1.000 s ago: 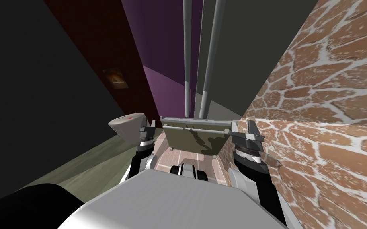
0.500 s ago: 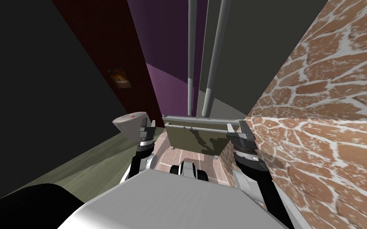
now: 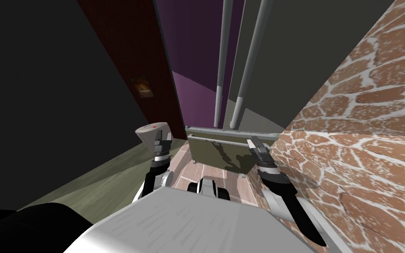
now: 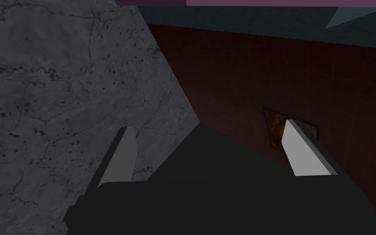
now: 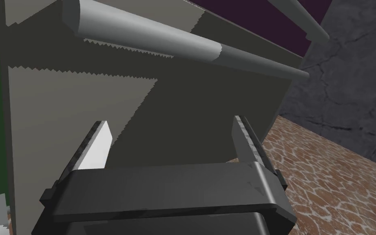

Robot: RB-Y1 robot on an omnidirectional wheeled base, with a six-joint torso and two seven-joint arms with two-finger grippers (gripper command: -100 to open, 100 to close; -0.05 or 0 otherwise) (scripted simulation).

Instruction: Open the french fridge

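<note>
The fridge stands straight ahead, with two tall grey vertical door handles (image 3: 220, 66) (image 3: 251, 61) side by side on its dark upper front. Below them is an olive-grey drawer front (image 3: 217, 154) with a horizontal bar handle (image 3: 223, 141). My right gripper (image 3: 254, 143) is open by the right end of that bar, with nothing between its fingers. In the right wrist view the gripper (image 5: 169, 121) faces the drawer front (image 5: 73, 106) and the bar handle (image 5: 175, 43) runs just beyond the fingertips. My left gripper (image 3: 164, 139) hangs open and empty to the left, shown as (image 4: 208, 125).
A brick-patterned wall (image 3: 364, 131) runs close along my right arm. A purple surface (image 3: 193, 66) and a dark red wall (image 3: 127, 61) with a small picture (image 3: 143, 87) lie to the left. Tiled floor (image 3: 197, 169) shows below the drawer.
My right gripper has turned and moved left, in front of the right end of the drawer's bar handle. The head view has swung, sliding the fridge rightward.
</note>
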